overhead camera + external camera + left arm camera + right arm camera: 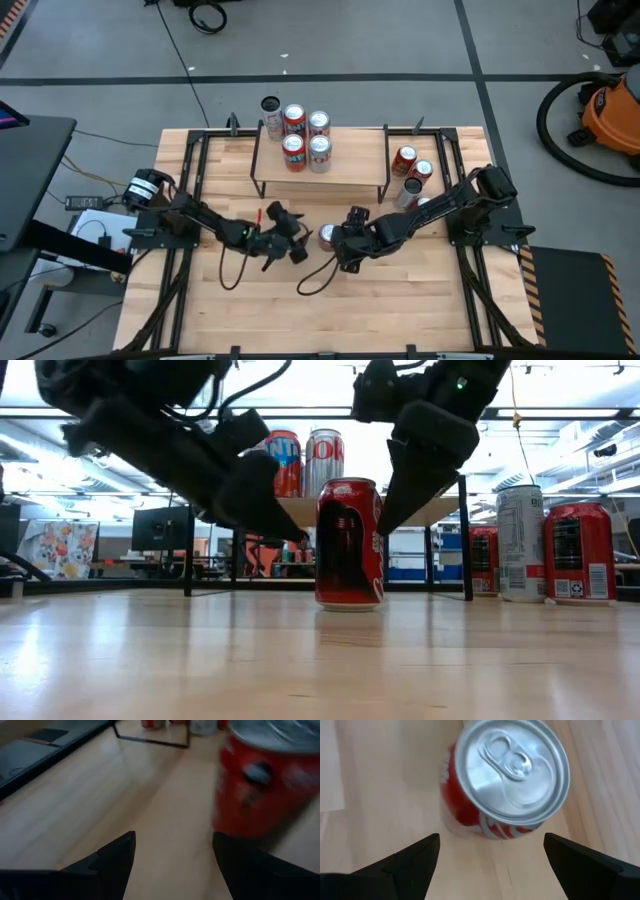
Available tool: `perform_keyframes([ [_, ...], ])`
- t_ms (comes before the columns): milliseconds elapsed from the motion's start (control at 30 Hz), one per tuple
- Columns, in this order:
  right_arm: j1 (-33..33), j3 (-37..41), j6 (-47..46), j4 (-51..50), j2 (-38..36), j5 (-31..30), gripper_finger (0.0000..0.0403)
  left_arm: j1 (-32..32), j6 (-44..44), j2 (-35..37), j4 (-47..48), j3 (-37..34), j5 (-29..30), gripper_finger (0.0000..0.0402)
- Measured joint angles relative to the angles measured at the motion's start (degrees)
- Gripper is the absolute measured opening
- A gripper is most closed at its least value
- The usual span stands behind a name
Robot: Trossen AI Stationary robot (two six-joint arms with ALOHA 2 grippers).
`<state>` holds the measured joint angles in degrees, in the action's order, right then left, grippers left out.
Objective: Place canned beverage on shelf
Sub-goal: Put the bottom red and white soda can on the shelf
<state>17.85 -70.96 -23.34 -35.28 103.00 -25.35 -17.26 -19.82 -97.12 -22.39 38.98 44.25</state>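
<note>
A red can [327, 236] stands upright on the tabletop in front of the shelf [350, 178]; it also shows in the low view [350, 545]. Several cans [305, 135] stand on the shelf's left half. My left gripper [297, 248] is open just left of the red can, which shows ahead of it and to one side in the left wrist view [265, 775]. My right gripper [338, 250] is open above and just right of the can, looking down on the can's silver top [512, 770]. Its fingers stand apart from the can.
Four more cans [410, 175] stand on the table right of the shelf; three also show in the low view [545, 545]. Black cables [315, 275] loop above the table near the grippers. Black frame rails [190, 160] run along both sides of the table.
</note>
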Motion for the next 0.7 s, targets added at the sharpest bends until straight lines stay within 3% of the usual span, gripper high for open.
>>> perform_keyframes([
  [300,0.2,0.0,1.3,0.8,0.0,-2.1,0.0368,3.4,2.6,0.0,-7.6,0.0,-8.1,0.0276],
  [700,-2.8,0.0,5.0,-3.9,0.0,-1.6,0.0368,-2.2,2.0,0.0,-3.1,0.0,-7.8,0.0276],
])
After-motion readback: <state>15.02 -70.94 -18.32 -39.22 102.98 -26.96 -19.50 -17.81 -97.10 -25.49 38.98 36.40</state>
